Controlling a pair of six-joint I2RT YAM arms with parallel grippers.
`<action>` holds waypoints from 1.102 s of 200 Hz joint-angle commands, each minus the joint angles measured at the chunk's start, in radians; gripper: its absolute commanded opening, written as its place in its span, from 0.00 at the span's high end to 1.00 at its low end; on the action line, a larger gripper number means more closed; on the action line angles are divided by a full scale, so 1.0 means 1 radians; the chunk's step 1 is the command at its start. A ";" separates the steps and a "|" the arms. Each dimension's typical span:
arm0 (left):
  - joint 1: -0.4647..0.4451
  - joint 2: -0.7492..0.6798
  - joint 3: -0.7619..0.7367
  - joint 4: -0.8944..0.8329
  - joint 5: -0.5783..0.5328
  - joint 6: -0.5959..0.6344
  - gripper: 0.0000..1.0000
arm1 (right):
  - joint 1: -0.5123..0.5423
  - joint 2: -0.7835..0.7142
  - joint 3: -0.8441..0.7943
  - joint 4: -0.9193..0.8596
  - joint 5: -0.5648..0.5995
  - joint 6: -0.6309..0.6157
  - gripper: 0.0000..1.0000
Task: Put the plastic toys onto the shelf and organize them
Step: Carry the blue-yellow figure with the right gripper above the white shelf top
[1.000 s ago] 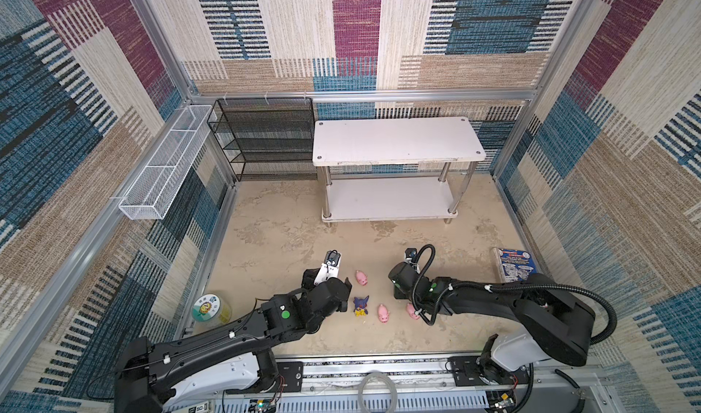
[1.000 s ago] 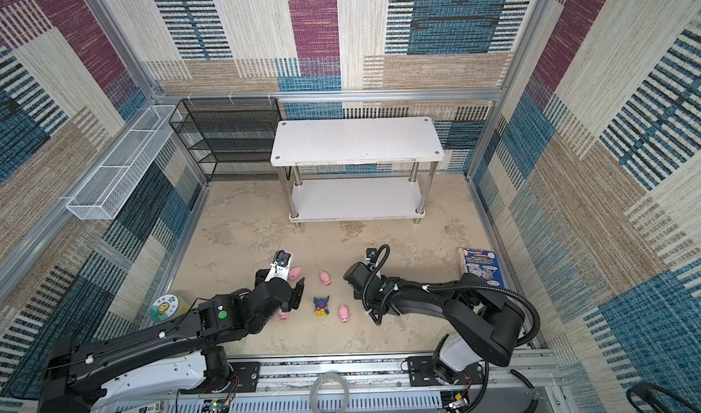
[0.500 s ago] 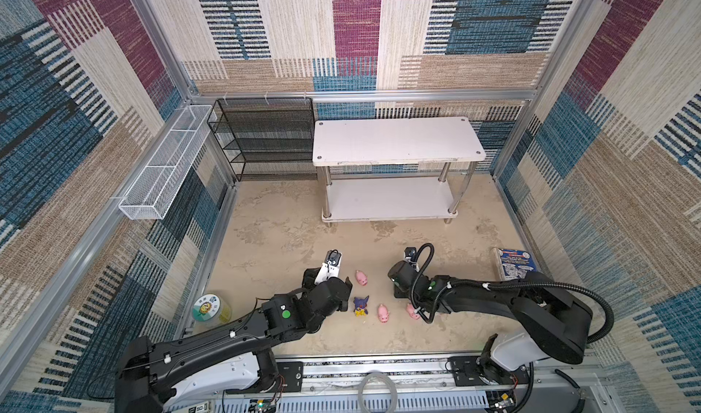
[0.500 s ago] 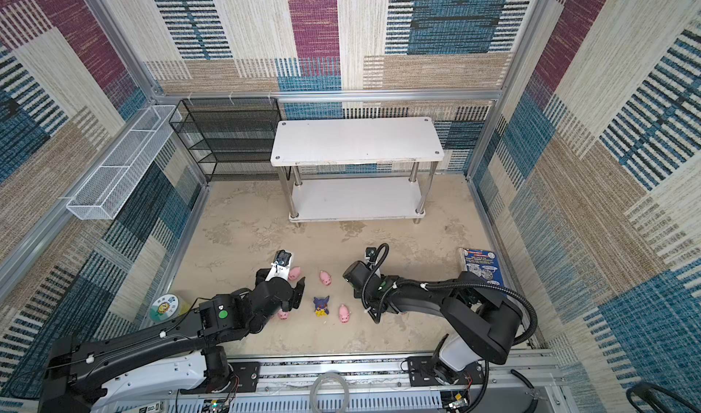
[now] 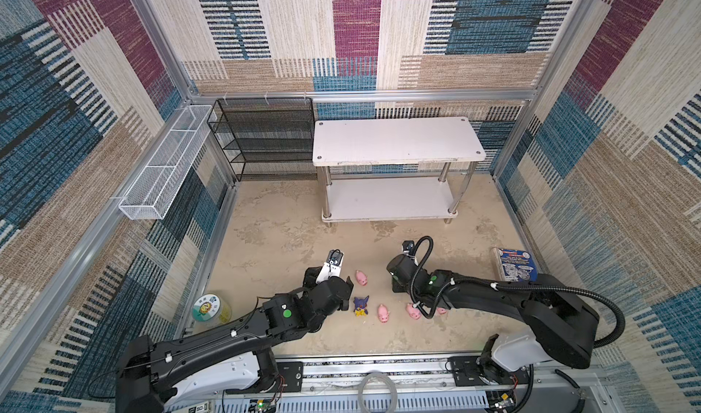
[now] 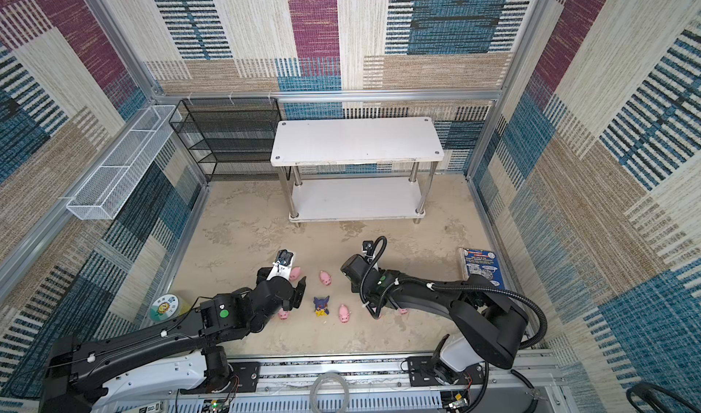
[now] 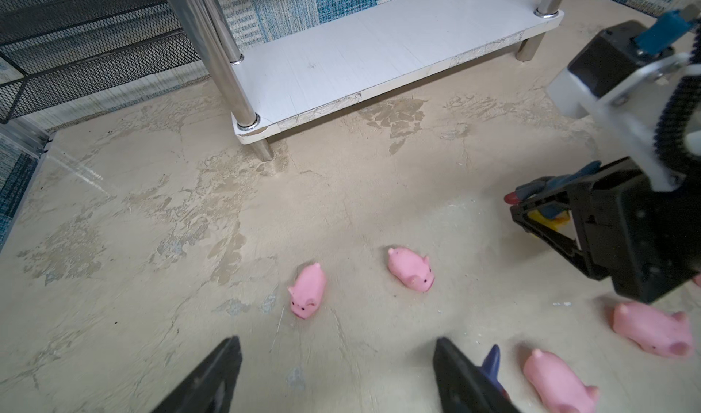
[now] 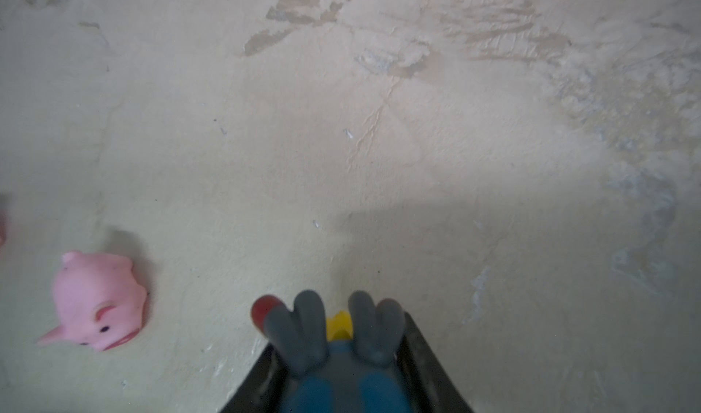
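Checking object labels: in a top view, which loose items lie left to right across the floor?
Green-lidded jar → purple-hooded figurine → four pink pigs → blue printed packet.

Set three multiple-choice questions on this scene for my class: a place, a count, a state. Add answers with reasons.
1. Where are the pink pigs? A. on the floor B. on the black rack C. in the wire basket
2. How many boards has the white shelf? A. one B. two C. four
3. How does the left end effector stand? A. closed on a pig B. closed on nothing C. open, holding nothing

1 A: they lie on the beige floor before the shelf.
2 B: a top board and a lower one.
3 C: its fingers stand wide apart with bare floor between.
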 commanded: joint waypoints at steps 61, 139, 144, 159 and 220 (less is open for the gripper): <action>0.001 0.052 0.088 0.035 0.048 0.122 0.16 | -0.001 -0.073 0.249 -0.269 0.002 -0.140 0.64; 0.000 0.094 0.287 -0.020 0.127 0.278 0.15 | -0.035 -0.083 0.622 -0.439 0.049 -0.309 0.64; 0.001 0.097 0.304 -0.024 0.132 0.286 0.15 | -0.042 -0.080 0.645 -0.441 0.051 -0.322 0.64; 0.001 0.108 0.346 -0.027 0.143 0.319 0.15 | -0.071 -0.073 0.700 -0.437 0.042 -0.359 0.64; 0.011 0.184 0.505 -0.021 0.168 0.437 0.13 | -0.204 0.043 0.989 -0.445 0.014 -0.511 0.64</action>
